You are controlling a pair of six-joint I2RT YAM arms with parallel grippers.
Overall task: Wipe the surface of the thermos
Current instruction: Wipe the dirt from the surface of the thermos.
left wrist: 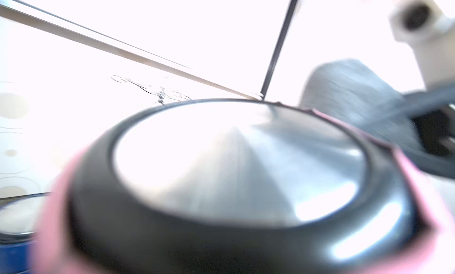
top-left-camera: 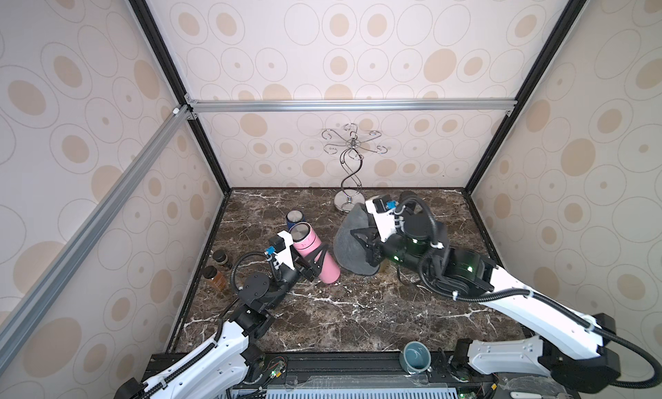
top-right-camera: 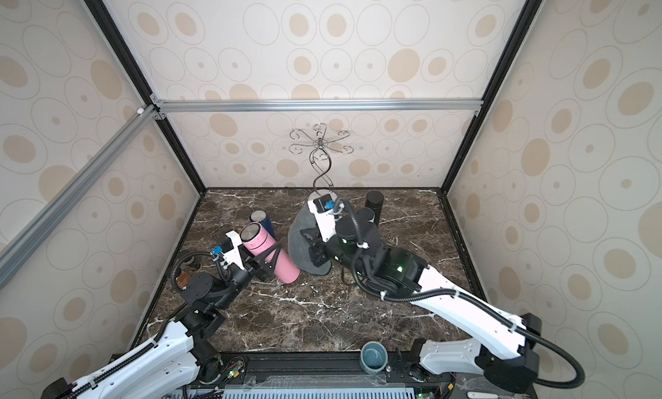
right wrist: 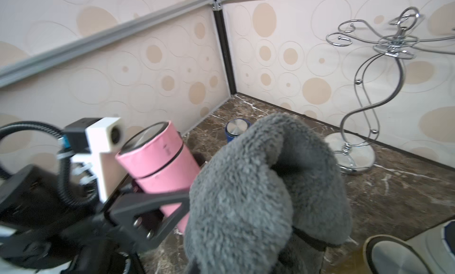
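Observation:
The pink thermos (top-left-camera: 311, 244) (top-right-camera: 258, 244) (right wrist: 160, 159) is tilted, its steel lid (left wrist: 236, 167) toward the back left. My left gripper (top-left-camera: 315, 263) (top-right-camera: 272, 259) (right wrist: 152, 211) is shut on its middle, one black finger on each side. My right gripper (top-left-camera: 365, 241) (top-right-camera: 311, 243) is shut on a fluffy grey cloth (top-left-camera: 353, 243) (top-right-camera: 301, 243) (right wrist: 246, 199) that hangs over its fingers and hides them in the right wrist view. The cloth hangs just right of the thermos's lower half; whether they touch I cannot tell.
A blue thermos (top-left-camera: 294, 216) (right wrist: 236, 130) stands just behind the pink one. A chrome hook stand (top-left-camera: 349, 171) (right wrist: 369, 88) is at the back. Two brown jars (top-left-camera: 220, 259) stand by the left wall. Black cylinders (top-right-camera: 374, 200) stand at back right. A teal cup (top-left-camera: 415, 357) sits on the front rail.

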